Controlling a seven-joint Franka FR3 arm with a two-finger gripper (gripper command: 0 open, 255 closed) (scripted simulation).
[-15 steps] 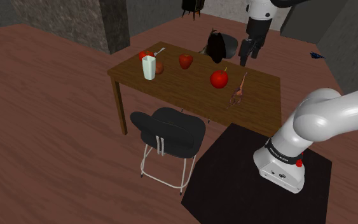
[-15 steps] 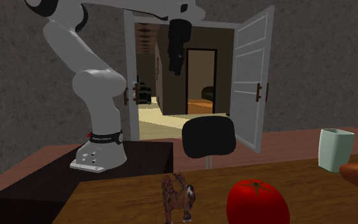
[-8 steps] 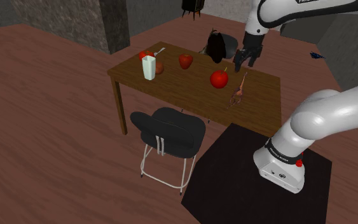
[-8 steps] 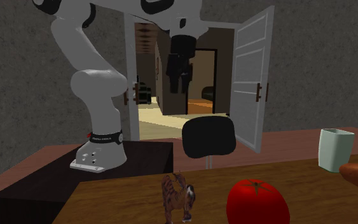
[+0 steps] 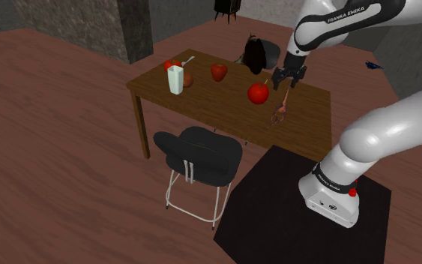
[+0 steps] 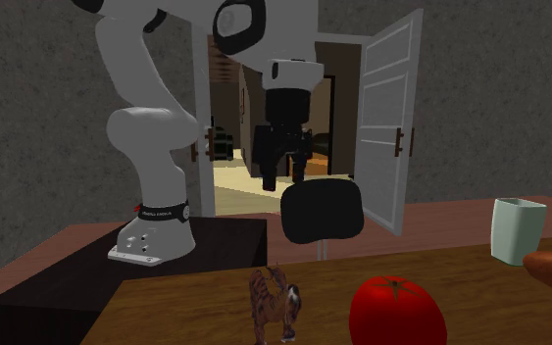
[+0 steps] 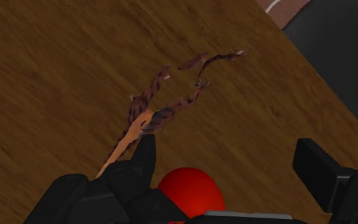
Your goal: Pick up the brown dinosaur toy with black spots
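Jaws wide apart, hovering over the spotted brown dinosaur (image 6: 274,306) on the worktop (image 6: 185,316), red tomato (image 6: 396,312) just beside it.

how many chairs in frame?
2. One black chair is tucked at the table's near side in the shoulder view. A second chair stands behind the far edge. Others may be hidden.

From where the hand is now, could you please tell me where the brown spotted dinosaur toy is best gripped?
Probably its torso, from straight above: the dinosaur toy stands upright on the table, and from the wrist view its body is a narrow strip, so the open hand could close across its flanks.
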